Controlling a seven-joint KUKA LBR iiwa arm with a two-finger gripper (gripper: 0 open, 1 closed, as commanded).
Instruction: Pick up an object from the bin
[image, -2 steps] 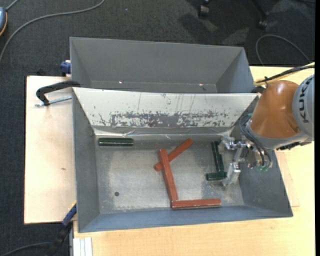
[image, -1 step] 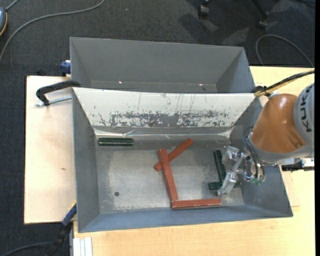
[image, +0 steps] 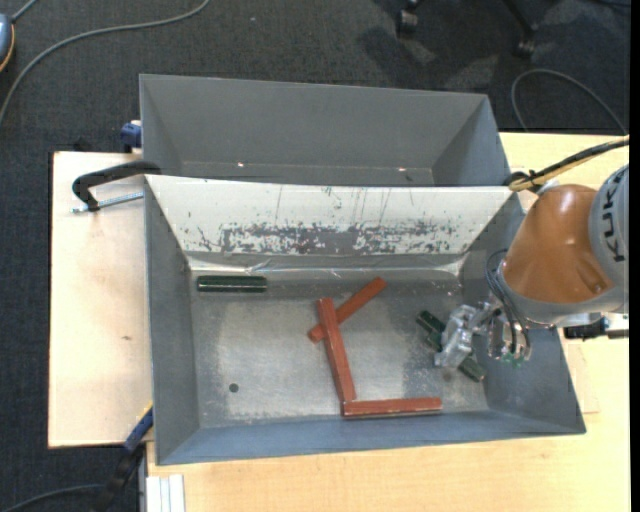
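Camera view, from above: the robot's hand (image: 456, 345) sits low in the right part of the grey bin (image: 172, 340), directly over what seems to be one short dark green bar (image: 431, 322). The bar's ends show on either side of the hand, and whether the hand is wide or narrow cannot be told. The bar lies flat on the bin floor, its long axis slanting from back-left to front-right, with red-brown sticks (image: 338, 362) to its left. A good grasp would likely close across the bar's narrow width near its middle, then lift straight up.
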